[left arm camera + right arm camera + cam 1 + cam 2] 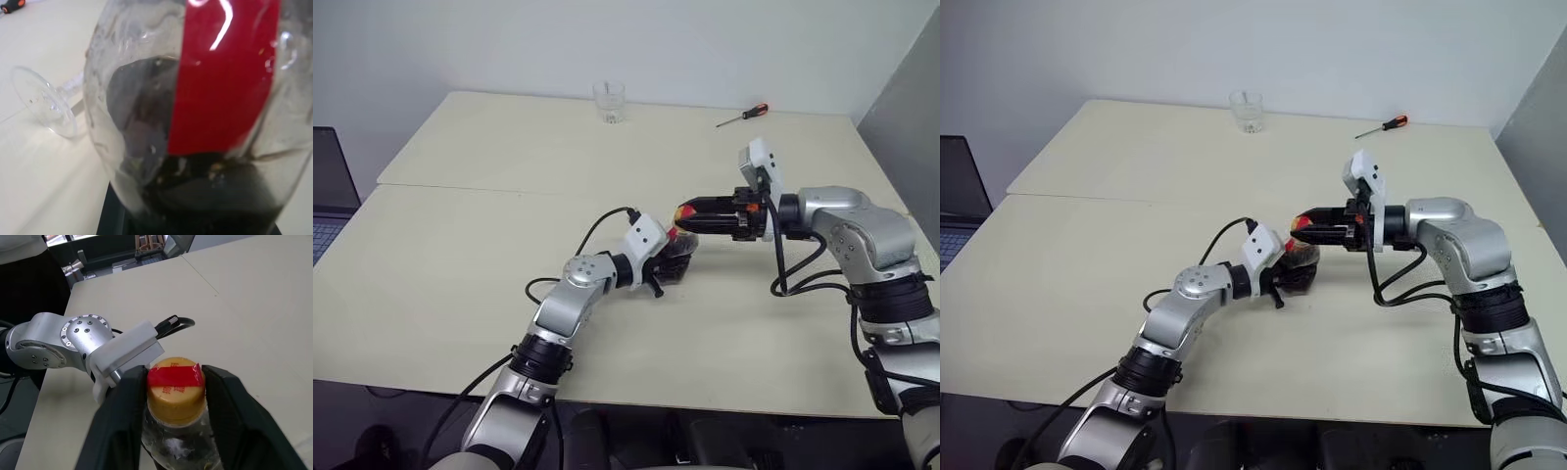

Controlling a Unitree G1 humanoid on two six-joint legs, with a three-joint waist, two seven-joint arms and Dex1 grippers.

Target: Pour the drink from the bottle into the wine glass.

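The bottle (679,257) stands near the table's middle with dark drink in its lower part and a red label (222,78) on its clear body. My left gripper (674,266) is shut on the bottle's body from the near left. My right gripper (176,377) reaches in level from the right. Its two black fingers (122,406) open around the yellow, red-taped cap (175,384). The wine glass (44,105) lies on its side on the table just beyond the bottle. Its round foot and stem are visible, and its bowl is hidden behind the bottle.
A short clear tumbler (609,101) stands at the table's far edge. A red-handled screwdriver (742,116) lies at the far right. A laptop (328,196) sits off the table's left side. A grey panel (911,108) rises on the right.
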